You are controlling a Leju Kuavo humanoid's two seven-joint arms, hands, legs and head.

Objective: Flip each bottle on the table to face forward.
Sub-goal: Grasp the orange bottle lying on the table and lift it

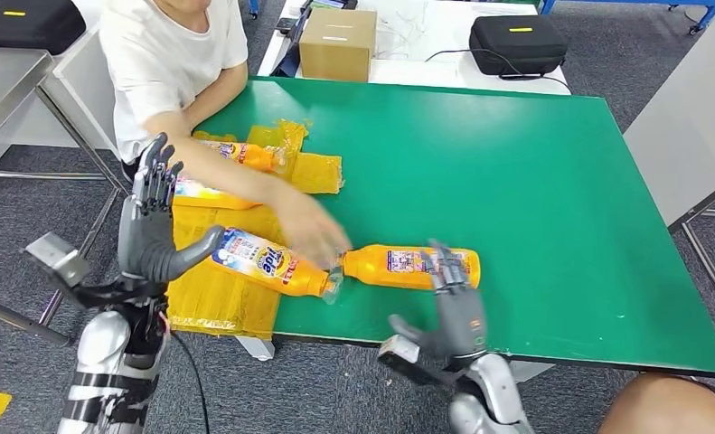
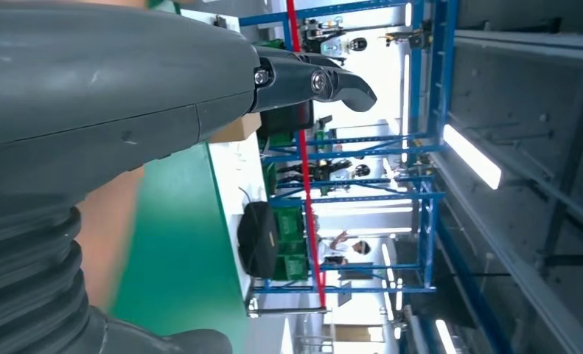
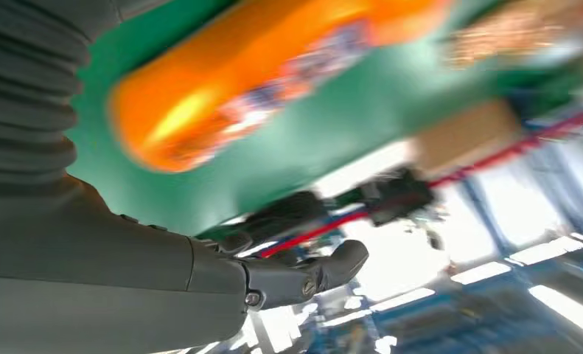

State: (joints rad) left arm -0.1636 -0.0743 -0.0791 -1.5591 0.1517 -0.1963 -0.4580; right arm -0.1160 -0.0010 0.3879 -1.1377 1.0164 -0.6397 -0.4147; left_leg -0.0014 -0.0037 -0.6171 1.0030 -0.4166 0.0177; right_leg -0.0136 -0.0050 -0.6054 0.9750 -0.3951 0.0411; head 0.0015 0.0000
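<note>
Green surface (image 1: 534, 181) fills the middle of the head view. Low and centre on it lies an orange bottle (image 1: 412, 267) on its side, cap toward a second, labelled bottle (image 1: 268, 264) left of it on yellow bags (image 1: 213, 298). A person's hand (image 1: 310, 231) reaches over both. The right hand (image 1: 457, 303) moves spread above the first bottle's lower edge; the left hand (image 1: 155, 221) stands raised at the left, fingers apart, holding nothing. A cardboard box (image 1: 337, 43) sits at the top.
</note>
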